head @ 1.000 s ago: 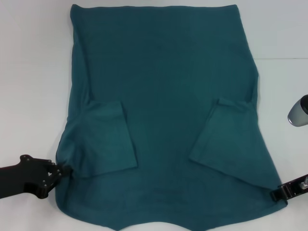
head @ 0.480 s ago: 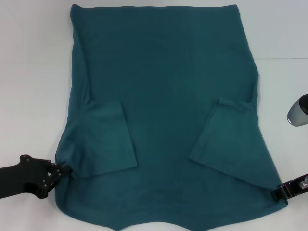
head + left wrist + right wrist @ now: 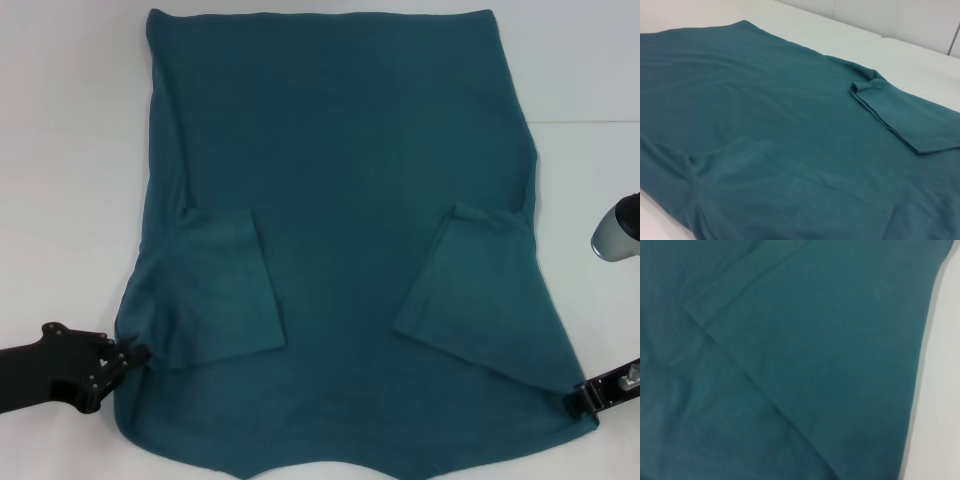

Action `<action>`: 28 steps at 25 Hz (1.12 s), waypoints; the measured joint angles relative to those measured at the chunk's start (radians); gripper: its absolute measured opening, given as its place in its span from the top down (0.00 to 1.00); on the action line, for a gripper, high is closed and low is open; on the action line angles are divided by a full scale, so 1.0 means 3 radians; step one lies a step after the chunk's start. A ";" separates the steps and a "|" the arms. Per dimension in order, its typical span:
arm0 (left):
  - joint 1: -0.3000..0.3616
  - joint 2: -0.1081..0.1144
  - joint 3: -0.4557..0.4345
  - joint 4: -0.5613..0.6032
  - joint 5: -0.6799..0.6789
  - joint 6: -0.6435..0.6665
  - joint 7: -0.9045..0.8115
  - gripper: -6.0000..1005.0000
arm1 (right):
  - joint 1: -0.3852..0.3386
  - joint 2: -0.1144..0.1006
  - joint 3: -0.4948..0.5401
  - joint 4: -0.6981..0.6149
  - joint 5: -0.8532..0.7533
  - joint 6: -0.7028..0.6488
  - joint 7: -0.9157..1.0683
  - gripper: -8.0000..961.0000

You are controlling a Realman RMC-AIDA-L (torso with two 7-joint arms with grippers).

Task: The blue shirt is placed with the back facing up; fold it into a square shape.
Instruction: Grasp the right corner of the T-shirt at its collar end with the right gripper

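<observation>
Blue shirt [image 3: 340, 200], dark teal soft knit, short-sleeved: flat on your white surface [image 3: 70, 150], both sleeves folded inward, long axis running away from you. Left hand [image 3: 128, 354], black: at the near left shoulder corner, pinched on fabric. Right hand [image 3: 580, 398], black: at the near right corner; grip cannot be told. Both corners lie nearest; the hem lies far, so any fold carries away from you.
</observation>
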 joint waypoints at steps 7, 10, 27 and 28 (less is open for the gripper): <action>0.0000 0.0000 0.0013 0.0000 0.0000 0.0000 0.0000 0.95 | 0.0002 0.0000 0.0000 0.0006 -0.0001 0.0001 0.0004 0.64; 0.0000 0.0000 0.0013 -0.0012 0.0000 -0.0002 0.0003 0.95 | 0.0001 0.0001 0.0000 0.0009 -0.0001 0.0003 0.0008 0.66; 0.0005 0.0005 0.0018 -0.0045 0.0000 -0.0034 0.0031 0.95 | 0.0033 0.0001 0.0002 0.0090 -0.0057 0.0040 0.0066 0.83; 0.0005 0.0005 0.0018 -0.0045 0.0000 -0.0034 0.0031 0.95 | 0.0034 0.0001 0.0001 0.0096 -0.0057 0.0044 0.0066 0.84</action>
